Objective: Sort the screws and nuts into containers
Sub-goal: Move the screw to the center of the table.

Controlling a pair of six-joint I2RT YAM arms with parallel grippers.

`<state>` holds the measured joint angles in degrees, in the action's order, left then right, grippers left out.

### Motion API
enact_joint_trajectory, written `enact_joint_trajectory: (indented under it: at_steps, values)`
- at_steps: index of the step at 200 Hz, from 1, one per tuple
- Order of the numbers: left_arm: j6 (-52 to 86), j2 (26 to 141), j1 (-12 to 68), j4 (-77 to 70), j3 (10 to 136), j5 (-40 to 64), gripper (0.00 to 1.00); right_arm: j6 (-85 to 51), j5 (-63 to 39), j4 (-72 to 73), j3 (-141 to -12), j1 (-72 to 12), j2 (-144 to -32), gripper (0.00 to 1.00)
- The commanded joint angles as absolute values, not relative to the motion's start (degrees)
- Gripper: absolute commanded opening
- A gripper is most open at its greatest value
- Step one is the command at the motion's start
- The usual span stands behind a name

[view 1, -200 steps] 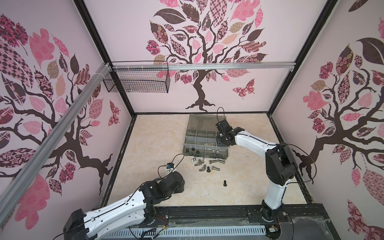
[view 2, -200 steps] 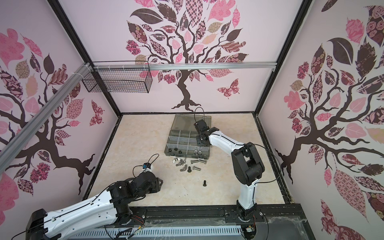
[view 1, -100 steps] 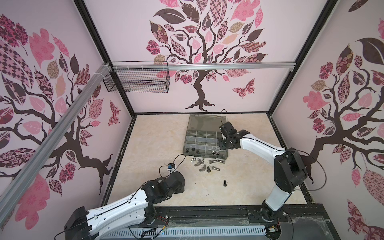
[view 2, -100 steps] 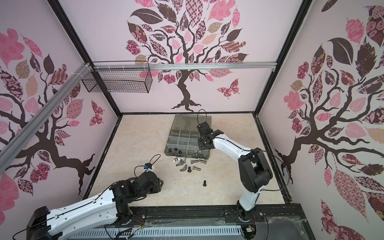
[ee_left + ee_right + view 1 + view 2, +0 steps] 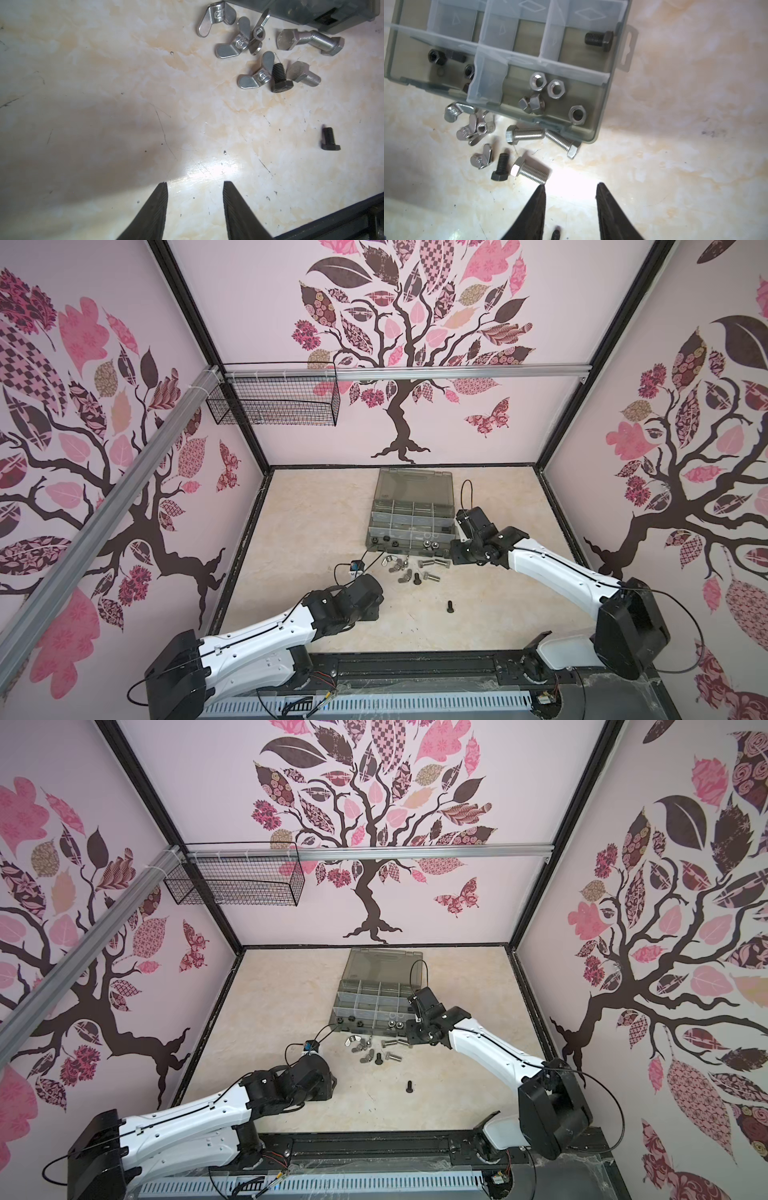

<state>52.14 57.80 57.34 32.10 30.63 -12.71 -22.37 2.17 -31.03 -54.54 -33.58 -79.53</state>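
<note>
The grey organizer case (image 5: 411, 489) lies open, its containers (image 5: 593, 128) holding silver hex nuts (image 5: 556, 89), black nuts (image 5: 437, 57) and one black screw (image 5: 599, 38). In front of the case, loose on the table, lie silver screws (image 5: 525, 134), wing nuts (image 5: 475, 128) and a black screw (image 5: 500, 167). Another black screw (image 5: 450, 605) lies alone nearer the front. My right gripper (image 5: 571, 185) is open and empty, hovering by the case's near right corner, one fingertip (image 5: 540, 190) just short of a silver screw (image 5: 529, 170). My left gripper (image 5: 195, 184) is open over bare table, left of the pile (image 5: 270, 52).
A black wire basket (image 5: 276, 400) hangs on the back left wall. Walls close the table in on three sides. A black rail (image 5: 415, 668) runs along the front edge. The case's lid (image 5: 413, 483) lies open toward the back.
My right arm has drawn back from over the case toward the front right and now hovers beside its near right corner. The left arm has shifted a little to the right.
</note>
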Motion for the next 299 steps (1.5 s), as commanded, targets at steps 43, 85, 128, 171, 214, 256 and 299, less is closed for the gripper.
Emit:
enact_joint_trajectory:
  at_steps: [43, 85, 128, 171, 214, 256, 299]
  values:
    - [51.8, 54.8, 57.1, 32.9, 31.1, -13.8, 0.48, -27.3, 1.9, -28.5, -55.1, -41.2, -83.7, 0.42]
    - [52.8, 51.4, 57.1, 34.5, 29.7, -14.9, 0.48, -28.2, 1.9, -27.1, -58.4, -44.5, -89.3, 0.42]
    - [54.0, 49.6, 57.1, 35.0, 28.4, -15.1, 0.48, -27.9, 2.0, -27.2, -62.4, -46.7, -95.4, 0.42]
    - [54.2, 48.8, 57.1, 35.5, 27.9, -15.3, 0.48, -27.6, 3.0, -28.0, -63.7, -47.7, -99.8, 0.42]
    - [54.3, 48.7, 57.1, 35.1, 27.6, -15.2, 0.48, -27.2, 3.0, -28.6, -63.9, -48.0, -101.9, 0.42]
    - [54.3, 49.0, 57.1, 35.0, 27.6, -15.0, 0.48, -26.8, 3.2, -28.7, -64.4, -48.5, -103.4, 0.41]
    - [54.6, 49.0, 57.1, 34.8, 27.3, -15.1, 0.48, -26.0, 4.1, -29.6, -66.1, -48.9, -105.1, 0.41]
